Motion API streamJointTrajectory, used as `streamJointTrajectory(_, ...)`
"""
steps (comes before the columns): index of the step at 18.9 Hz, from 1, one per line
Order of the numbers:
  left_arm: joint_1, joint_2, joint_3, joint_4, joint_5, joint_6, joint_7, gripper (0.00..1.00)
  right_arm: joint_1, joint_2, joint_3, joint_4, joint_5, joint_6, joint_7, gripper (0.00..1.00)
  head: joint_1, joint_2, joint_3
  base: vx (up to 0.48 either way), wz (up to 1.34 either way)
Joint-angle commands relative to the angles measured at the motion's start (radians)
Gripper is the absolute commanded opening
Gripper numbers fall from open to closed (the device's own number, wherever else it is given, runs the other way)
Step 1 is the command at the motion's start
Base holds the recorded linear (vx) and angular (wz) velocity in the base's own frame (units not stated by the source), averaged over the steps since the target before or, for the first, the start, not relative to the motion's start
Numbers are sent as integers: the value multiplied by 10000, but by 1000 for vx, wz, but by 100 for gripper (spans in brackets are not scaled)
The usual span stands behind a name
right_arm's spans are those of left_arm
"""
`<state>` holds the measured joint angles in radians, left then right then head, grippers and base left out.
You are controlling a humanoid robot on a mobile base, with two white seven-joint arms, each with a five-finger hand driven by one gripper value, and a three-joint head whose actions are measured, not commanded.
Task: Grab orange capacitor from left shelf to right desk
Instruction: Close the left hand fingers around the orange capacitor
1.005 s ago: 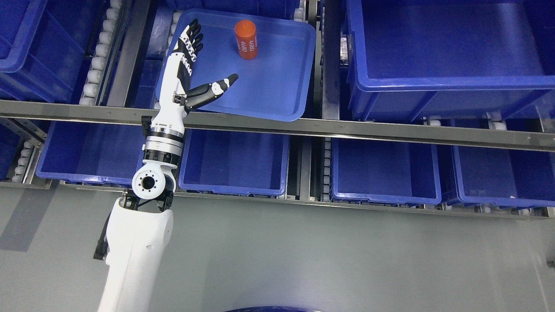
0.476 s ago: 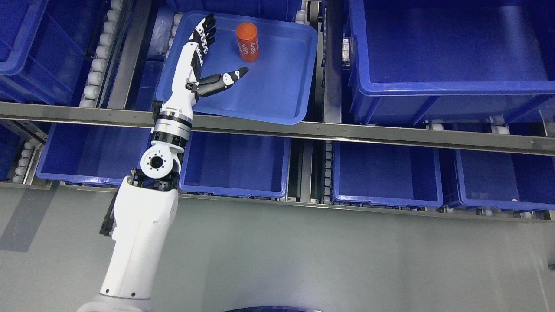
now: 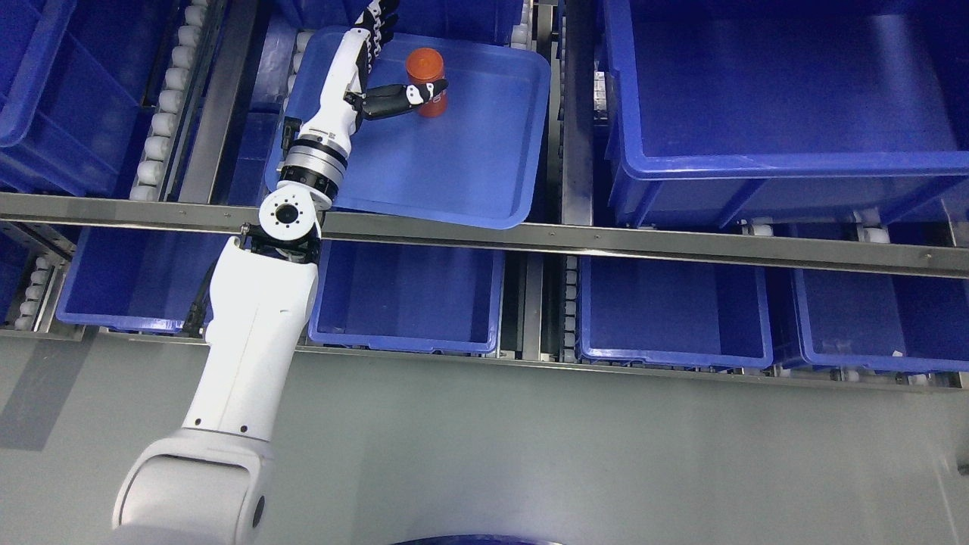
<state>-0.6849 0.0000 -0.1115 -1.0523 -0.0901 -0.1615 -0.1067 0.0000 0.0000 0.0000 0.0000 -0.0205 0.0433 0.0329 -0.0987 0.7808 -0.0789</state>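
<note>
One orange capacitor [image 3: 425,70] upright in one tray [image 3: 469,163], left hand [image 3: 371,72] alongside.

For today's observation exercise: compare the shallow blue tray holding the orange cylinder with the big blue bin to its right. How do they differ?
The tray has low walls; the bin is far deeper.
The tray holds an orange cylinder, with the left hand reaching in beside it; the bin shows nothing inside.
The tray sits skewed to the shelf rail; the bin sits nearly square.
Both are blue plastic on the upper shelf.
</note>
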Motion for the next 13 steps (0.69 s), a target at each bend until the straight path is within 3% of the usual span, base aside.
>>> streamJointTrajectory(1, -575, 175, -280, 2761, -112, 50, -358, 92, -16, -175, -107, -337, 205, -3, -6, 100, 0, 0, 0, 47, -4)
streamJointTrajectory(7, -560, 175, -296, 2638, -96, -133, -1081, 85, -16, -175, -107, -337, 205, -3, -6, 100, 0, 0, 0, 43, 0)
streamJointTrajectory(13, -575, 175, -158, 2638, -81, -655, -1096, 56, -16, -175, -107, -337, 205, -3, -6, 100, 0, 0, 0, 7, 0)
